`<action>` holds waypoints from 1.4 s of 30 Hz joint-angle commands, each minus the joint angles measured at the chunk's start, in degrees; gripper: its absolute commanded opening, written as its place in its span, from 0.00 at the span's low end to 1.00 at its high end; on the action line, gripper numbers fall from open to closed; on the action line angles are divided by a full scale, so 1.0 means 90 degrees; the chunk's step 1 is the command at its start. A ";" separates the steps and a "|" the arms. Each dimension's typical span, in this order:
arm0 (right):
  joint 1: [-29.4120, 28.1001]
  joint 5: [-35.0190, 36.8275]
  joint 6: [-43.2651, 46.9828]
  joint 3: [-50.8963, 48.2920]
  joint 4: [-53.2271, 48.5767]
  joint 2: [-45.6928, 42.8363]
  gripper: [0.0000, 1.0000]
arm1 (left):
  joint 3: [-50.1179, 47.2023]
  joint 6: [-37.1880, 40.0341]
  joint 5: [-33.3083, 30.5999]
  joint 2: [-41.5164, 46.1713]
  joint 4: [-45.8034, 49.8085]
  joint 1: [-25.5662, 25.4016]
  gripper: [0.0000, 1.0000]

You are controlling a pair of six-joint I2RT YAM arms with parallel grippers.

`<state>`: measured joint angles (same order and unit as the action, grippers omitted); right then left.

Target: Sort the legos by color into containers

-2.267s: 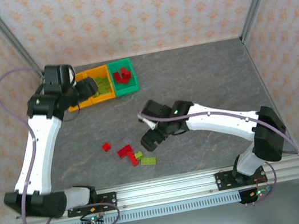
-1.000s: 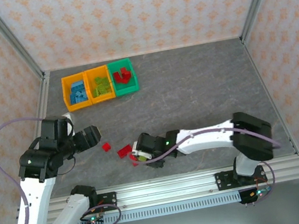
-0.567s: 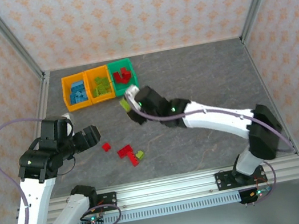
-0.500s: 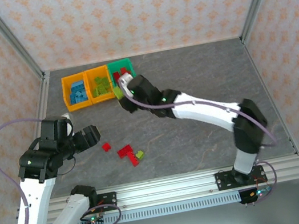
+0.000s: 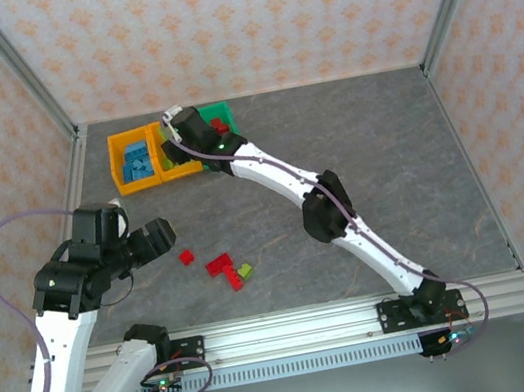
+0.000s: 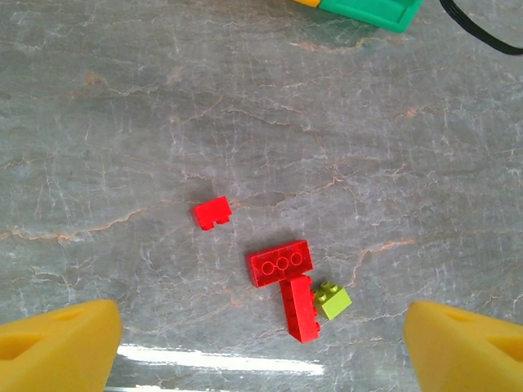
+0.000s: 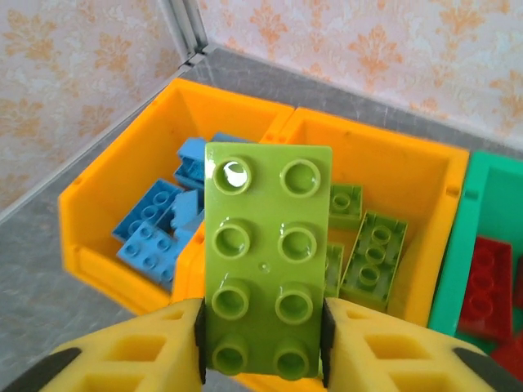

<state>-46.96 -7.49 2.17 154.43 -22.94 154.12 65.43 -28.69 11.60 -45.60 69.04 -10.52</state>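
The right tool (image 7: 263, 339) is clamped on a lime green brick (image 7: 265, 245), studs showing, and holds it up over the two orange bins at the far left of the counter (image 6: 368, 122). The left orange bin (image 7: 102, 224) has blue bricks (image 7: 155, 233) in it, the middle orange bin (image 7: 392, 159) has green bricks (image 7: 372, 249), and the green bin (image 7: 462, 237) on the right has red bricks (image 7: 486, 278). The left tool (image 6: 261, 347) hangs with its fingers wide apart over the near counter, where a small red brick (image 6: 212, 213), two bigger red bricks (image 6: 280, 263) that touch, and a small lime brick (image 6: 332, 300) just beside them lie loose.
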 commanded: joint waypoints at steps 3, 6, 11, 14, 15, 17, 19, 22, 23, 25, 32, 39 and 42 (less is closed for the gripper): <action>0.0091 -0.0107 0.0266 0.0517 0.0601 0.0298 0.68 | 0.0181 -0.0047 0.0043 -0.0219 0.0303 -0.0022 0.90; 0.0091 -0.0206 0.0252 0.0589 0.0457 0.0227 0.76 | 0.0202 -0.0025 0.0050 -0.0337 0.0301 -0.0026 0.90; 0.0091 -0.0519 0.0064 0.0001 -0.0510 -0.0605 0.77 | 0.0164 -0.0169 0.0134 -0.0487 0.0038 -0.0022 0.90; 0.0091 -0.0692 -0.0138 -0.1038 -0.1093 -0.1567 0.77 | 0.0181 -0.0177 0.0063 -0.0519 -0.0096 -0.0025 0.90; 0.0091 -0.0776 -0.0247 -0.1521 -0.1199 -0.1960 0.77 | 0.0184 -0.0181 0.0015 -0.0519 -0.0112 -0.0026 0.90; 0.0091 -0.0987 -0.0438 -0.2507 -0.1246 -0.2736 0.78 | 0.0210 -0.0179 -0.0065 -0.0519 -0.0083 -0.0025 0.90; 0.0082 -0.1212 -0.0654 -0.3740 -0.1069 -0.3525 0.78 | 0.0239 -0.0095 -0.0174 -0.0526 -0.0006 -0.0023 0.91; -0.0015 -0.1390 -0.0773 -0.5761 -0.0479 -0.4828 0.78 | 0.0294 0.0048 -0.0270 -0.0565 0.0093 -0.0025 0.90; -0.0094 -0.1367 -0.0679 -0.6435 -0.0313 -0.5221 0.78 | 0.0299 0.0088 -0.0274 -0.0576 0.0103 -0.0025 0.91; -0.0276 -0.1298 -0.0427 -0.7479 -0.0187 -0.5960 0.78 | 0.0300 0.0118 -0.0283 -0.0602 0.0105 -0.0031 0.91; -0.1111 -0.0898 0.0349 -0.9620 -0.0872 -0.7440 0.78 | 0.0122 0.0114 -0.0253 -0.0597 0.0002 -0.0026 0.91; -0.1825 -0.0659 0.0479 -1.0261 -0.0641 -0.7191 0.77 | -0.0043 -0.0017 -0.0196 -0.0587 -0.0127 -0.0024 0.91; -0.1947 -0.0754 0.0593 -1.0183 -0.0421 -0.6795 0.76 | -0.0043 -0.0009 -0.0237 -0.0585 -0.0094 -0.0028 0.91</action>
<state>-63.88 -15.59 5.74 62.00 -28.86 90.17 65.63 -28.51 11.11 -51.16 68.69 -10.52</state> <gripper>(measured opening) 0.764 0.907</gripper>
